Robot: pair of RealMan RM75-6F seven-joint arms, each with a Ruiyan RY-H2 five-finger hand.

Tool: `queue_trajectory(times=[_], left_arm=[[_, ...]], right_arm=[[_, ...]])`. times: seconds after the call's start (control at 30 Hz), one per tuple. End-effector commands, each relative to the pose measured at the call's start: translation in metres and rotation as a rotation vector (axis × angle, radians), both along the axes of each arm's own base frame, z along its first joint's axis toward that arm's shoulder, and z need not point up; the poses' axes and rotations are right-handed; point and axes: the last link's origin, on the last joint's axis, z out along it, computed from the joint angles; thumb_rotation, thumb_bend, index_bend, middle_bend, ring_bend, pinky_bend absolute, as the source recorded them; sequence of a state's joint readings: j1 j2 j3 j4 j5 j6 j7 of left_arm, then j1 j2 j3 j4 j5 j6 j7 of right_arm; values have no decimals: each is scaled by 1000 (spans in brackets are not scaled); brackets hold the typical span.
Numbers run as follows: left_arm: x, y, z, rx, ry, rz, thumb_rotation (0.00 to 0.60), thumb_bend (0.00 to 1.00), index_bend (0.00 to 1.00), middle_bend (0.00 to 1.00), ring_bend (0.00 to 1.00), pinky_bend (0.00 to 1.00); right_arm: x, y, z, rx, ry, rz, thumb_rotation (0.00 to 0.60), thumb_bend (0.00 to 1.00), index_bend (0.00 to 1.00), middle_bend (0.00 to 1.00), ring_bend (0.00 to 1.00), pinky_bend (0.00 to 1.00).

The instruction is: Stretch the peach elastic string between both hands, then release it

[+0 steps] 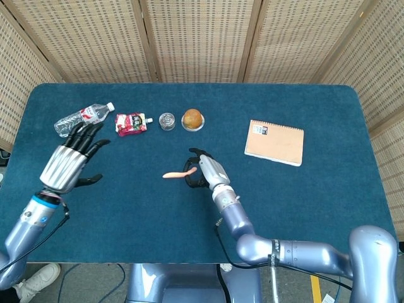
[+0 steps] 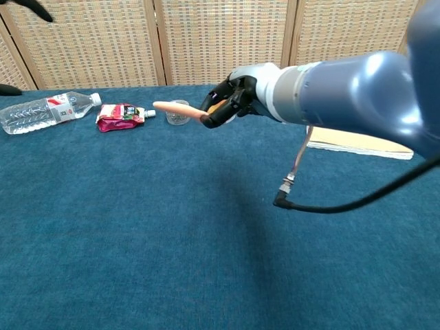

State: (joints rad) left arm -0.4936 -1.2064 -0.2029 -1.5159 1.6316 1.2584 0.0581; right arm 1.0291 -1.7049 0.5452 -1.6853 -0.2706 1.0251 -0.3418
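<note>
Landmark: the spiral notebook (image 1: 274, 142), lying flat on the blue table (image 1: 328, 208); every place below is given from it.
String: the peach elastic string (image 1: 179, 174) hangs in the air well to the left of the notebook, 1 end pinched in the right hand (image 1: 205, 170), the free end pointing away from the notebook toward the left hand (image 1: 68, 165).
Why held so: gripped by 1 end only, the loose end is offered for the other hand, which fits a handover before the stretch; that is my reading.
Right hand: fingers curled tight around the near end of the string, raised off the cloth; in the chest view the forearm reaches across in front of the camera.
Left hand: far left of the notebook, fingers spread and apart, holding nothing, well apart from the string's free end.
Left hand height: probably lifted clear of the table, though the head view alone does not settle it.
Task state: the stretch is not yet begun, since only 1 hand has the string.
Bystanders: water bottle (image 1: 83, 118), red pouch (image 1: 130, 123), small jar (image 1: 167, 120) and orange jelly cup (image 1: 192, 118) sit in a row left of the notebook, beyond the string.
</note>
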Motion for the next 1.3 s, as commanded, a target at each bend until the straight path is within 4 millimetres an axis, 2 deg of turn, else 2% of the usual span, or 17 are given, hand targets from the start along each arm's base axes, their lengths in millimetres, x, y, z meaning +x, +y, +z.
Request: queue_trajectory(times=[0.03, 0.43, 0.63, 0.8, 1.07, 1.3], left_arm=[[15, 12, -16, -40, 4, -51, 600, 0, 246, 0, 0, 0], [58, 21, -70, -51, -24, -177, 600, 0, 382, 0, 0, 0], [69, 26, -94, -59, -16, -184, 600, 7, 405, 0, 0, 0], [77, 28, -110, -71, -30, -192, 600, 74, 427, 0, 0, 0], [86, 29, -130, -112, -37, -190, 600, 188, 465, 0, 0, 0], [95, 30, -138, -109, -34, -193, 600, 221, 482, 0, 0, 0]], right_arm=[[8, -2, -3, 0, -4, -23, 600, 602, 647, 176, 0, 0], [15, -6, -12, 15, -41, -72, 600, 602, 653, 176, 0, 0], [14, -6, -14, 23, -40, -70, 600, 603, 652, 176, 0, 0], [10, -7, -14, 21, -36, -72, 600, 605, 653, 177, 0, 0], [11, -7, -12, 16, -35, -67, 600, 606, 654, 177, 0, 0], [10, -6, -13, 21, -28, -65, 600, 608, 660, 177, 0, 0]])
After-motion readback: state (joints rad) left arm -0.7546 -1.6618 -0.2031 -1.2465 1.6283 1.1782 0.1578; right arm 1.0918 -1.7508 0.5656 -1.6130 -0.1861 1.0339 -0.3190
